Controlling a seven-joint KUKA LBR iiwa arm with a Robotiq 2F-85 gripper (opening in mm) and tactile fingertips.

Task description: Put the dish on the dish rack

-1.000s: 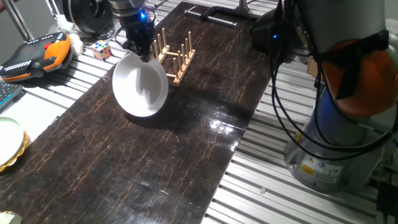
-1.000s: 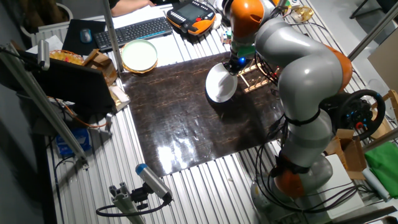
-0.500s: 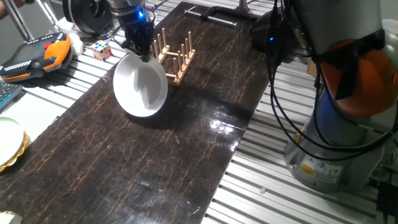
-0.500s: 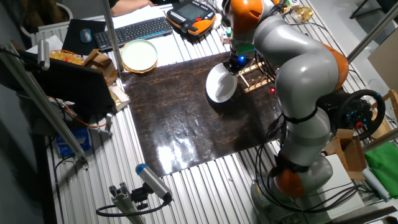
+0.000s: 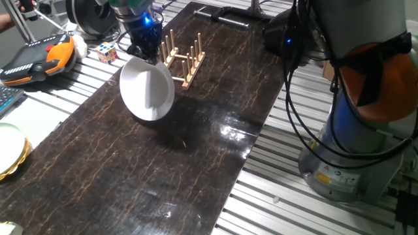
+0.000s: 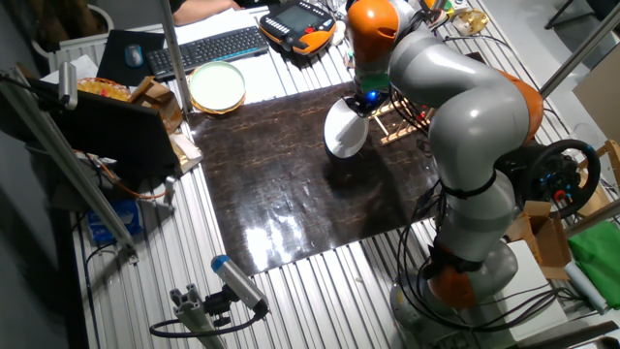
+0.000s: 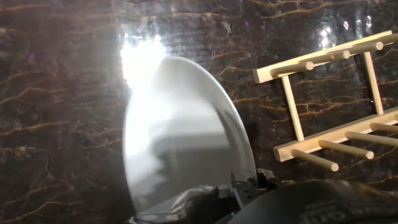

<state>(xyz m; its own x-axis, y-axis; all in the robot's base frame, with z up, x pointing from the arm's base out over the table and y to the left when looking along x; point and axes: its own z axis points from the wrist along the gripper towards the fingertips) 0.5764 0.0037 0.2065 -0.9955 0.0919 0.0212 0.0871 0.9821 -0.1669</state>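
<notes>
The plain white dish (image 5: 147,89) (image 6: 346,135) (image 7: 183,130) hangs tilted above the dark mat, lifted off the surface. My gripper (image 5: 145,55) (image 6: 365,101) is shut on its upper rim. The wooden dish rack (image 5: 182,57) (image 6: 399,118) (image 7: 329,106) stands on the mat just beside the dish, its upright pegs bare. In the hand view the dish fills the centre and the rack's pegs lie to its right; the fingertips are hidden by the hand's body at the bottom edge.
A pale plate with a yellow edge (image 6: 217,86) (image 5: 8,147) sits off the mat's corner. A Rubik's cube (image 5: 107,51), an orange-black pendant (image 5: 36,57) and a keyboard (image 6: 205,47) lie behind. The robot base (image 5: 356,124) stands at the right.
The dish has turned slightly more edge-on. The gripper turned with it.
</notes>
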